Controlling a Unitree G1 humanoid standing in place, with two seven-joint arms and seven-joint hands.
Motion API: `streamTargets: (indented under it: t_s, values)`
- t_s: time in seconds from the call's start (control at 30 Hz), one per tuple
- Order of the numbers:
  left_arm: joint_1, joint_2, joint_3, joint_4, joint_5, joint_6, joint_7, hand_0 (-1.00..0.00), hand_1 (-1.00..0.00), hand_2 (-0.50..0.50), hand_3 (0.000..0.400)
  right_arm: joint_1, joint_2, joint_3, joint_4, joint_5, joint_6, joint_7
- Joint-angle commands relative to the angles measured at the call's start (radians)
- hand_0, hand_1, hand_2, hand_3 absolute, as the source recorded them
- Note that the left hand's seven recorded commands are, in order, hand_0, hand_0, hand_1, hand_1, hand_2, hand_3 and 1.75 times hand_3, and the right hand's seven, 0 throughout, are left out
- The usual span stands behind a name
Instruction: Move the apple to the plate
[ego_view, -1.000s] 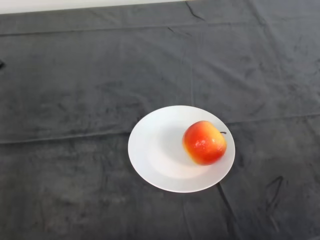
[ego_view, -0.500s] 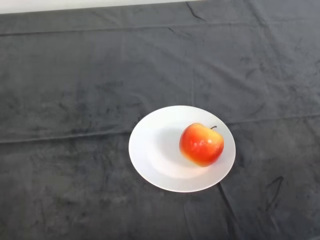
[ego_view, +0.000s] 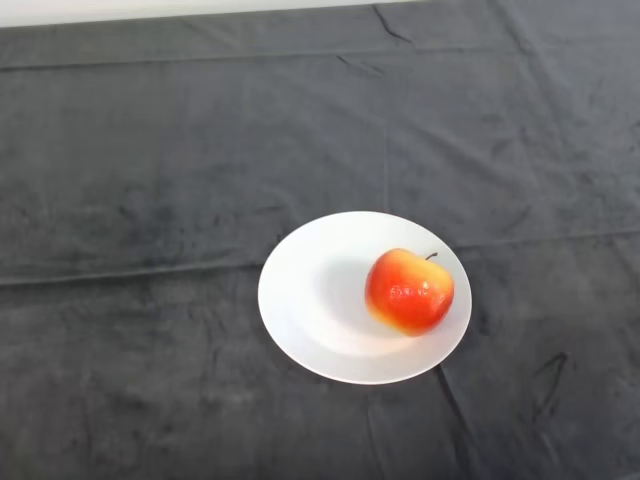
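Observation:
A red and yellow apple (ego_view: 409, 291) lies on the right half of a round white plate (ego_view: 305, 300), its short stem pointing up and to the right. The plate sits on the dark cloth a little right of the middle of the table.
The dark cloth (ego_view: 150, 180) covers the whole table, with creases running across it. A pale strip of wall or floor (ego_view: 120, 10) shows beyond the table's far edge at the top left.
The apple has rocked slightly on the plate: its stem has turned from the right side toward the upper right. The plate has stayed in place.

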Motion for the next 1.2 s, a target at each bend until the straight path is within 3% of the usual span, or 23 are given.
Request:
streamTargets:
  t_s: [0.03, 0.37, 1.2]
  values:
    - [-0.027, 0.098, 0.007, 0.037, 0.027, -0.035, 0.015, 0.00, 0.00, 0.00, 0.000, 0.017, -0.007, -0.0004, 0.029, -0.0030, 0.006, 0.0013]
    - [-0.056, 0.111, -0.014, 0.108, 0.037, -0.065, 0.040, 0.00, 0.00, 0.00, 0.000, 0.012, -0.007, -0.0002, 0.038, -0.0033, 0.004, -0.0010]
    - [-0.076, 0.121, -0.060, 0.178, 0.017, -0.118, 0.027, 0.00, 0.00, 0.00, 0.000, 0.007, -0.007, 0.0005, 0.049, -0.0028, -0.001, -0.0040]
